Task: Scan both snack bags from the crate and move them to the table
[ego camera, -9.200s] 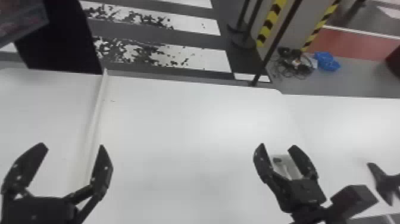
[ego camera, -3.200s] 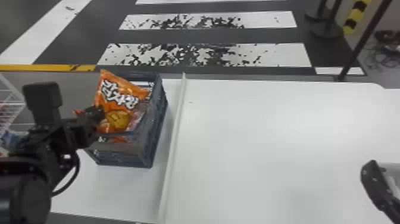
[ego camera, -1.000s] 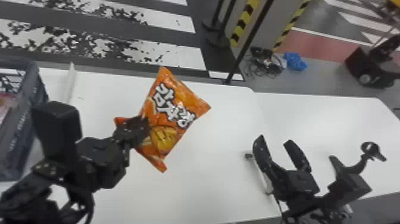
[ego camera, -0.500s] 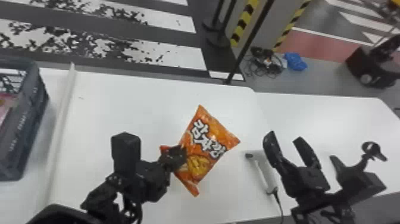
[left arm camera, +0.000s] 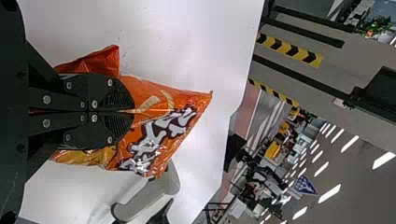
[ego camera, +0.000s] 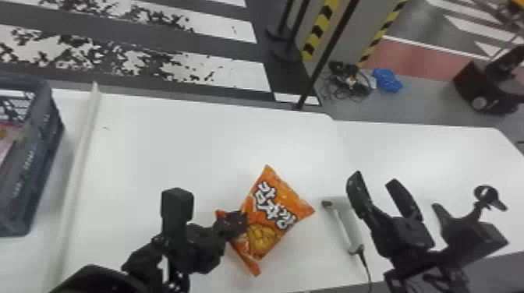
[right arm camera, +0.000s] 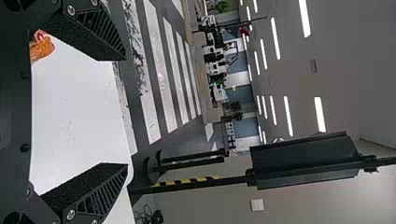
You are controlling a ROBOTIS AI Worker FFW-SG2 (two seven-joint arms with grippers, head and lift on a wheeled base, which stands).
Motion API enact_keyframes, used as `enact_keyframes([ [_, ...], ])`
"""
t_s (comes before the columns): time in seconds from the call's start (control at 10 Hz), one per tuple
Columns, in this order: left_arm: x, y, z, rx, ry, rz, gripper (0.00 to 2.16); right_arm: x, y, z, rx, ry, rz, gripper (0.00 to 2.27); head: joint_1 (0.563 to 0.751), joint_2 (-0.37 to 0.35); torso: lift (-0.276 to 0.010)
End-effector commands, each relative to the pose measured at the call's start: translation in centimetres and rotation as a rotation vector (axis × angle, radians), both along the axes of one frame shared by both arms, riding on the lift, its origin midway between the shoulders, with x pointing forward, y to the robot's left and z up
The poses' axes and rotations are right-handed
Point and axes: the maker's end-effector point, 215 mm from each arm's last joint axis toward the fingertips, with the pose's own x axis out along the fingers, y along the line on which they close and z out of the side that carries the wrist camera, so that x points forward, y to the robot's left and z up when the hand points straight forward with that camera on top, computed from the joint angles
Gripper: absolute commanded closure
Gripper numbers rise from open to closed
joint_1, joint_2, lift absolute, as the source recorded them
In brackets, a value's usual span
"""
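Your left hand [ego camera: 234,225] is clamped on the glossy orange snack bag [ego camera: 269,214]; left wrist view agrees, its two flat black fingers nearly together over one end of the bag. Bag position: over the white counter [ego camera: 195,136], in front of you, roughly midway between your two arms. Its printed face, with a picture of a golden chip, is turned up toward your head camera, and it sits at a slant. You cannot tell whether its underside touches the counter.

Your right hand [ego camera: 374,178] has its fingers wide apart, with nothing between them. Near it, on the bag's side, is the pale grey handheld scanner [ego camera: 347,224], a dark cable running from its handle.

At your far left stands the dark blue-grey plastic crate [ego camera: 33,167], partly in view; inside, a pink-and-white packet [ego camera: 6,136] shows in part. A raised white strip [ego camera: 80,156] runs along the counter between crate and bag.
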Motion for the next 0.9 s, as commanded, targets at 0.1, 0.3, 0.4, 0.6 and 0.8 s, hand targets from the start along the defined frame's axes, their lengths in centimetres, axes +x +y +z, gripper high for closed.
enact_keyframes([
  [0.1,0.5,0.0,-0.5,0.010,0.008,0.000,0.01,-0.1,-0.2,-0.1,-0.002,0.003,-0.002,0.12,0.695,-0.350,-0.087],
  [0.3,1.0,0.3,0.0,0.012,-0.006,0.013,0.03,-0.1,-0.3,-0.3,-0.007,0.008,-0.001,0.12,0.695,-0.350,-0.087],
  [0.4,1.4,0.5,0.8,0.009,-0.021,0.021,0.03,-0.1,-0.2,-0.5,-0.027,0.016,0.003,0.10,0.695,-0.350,-0.087],
  [0.6,2.8,2.4,4.4,-0.035,-0.073,0.084,0.04,-0.6,0.2,-1.3,-0.050,0.039,0.032,0.09,0.695,-0.350,-0.087],
  [0.8,4.7,6.1,8.7,-0.001,-0.175,0.189,0.04,-1.3,1.4,-1.9,-0.095,0.069,0.084,0.12,0.695,-0.350,-0.087],
])
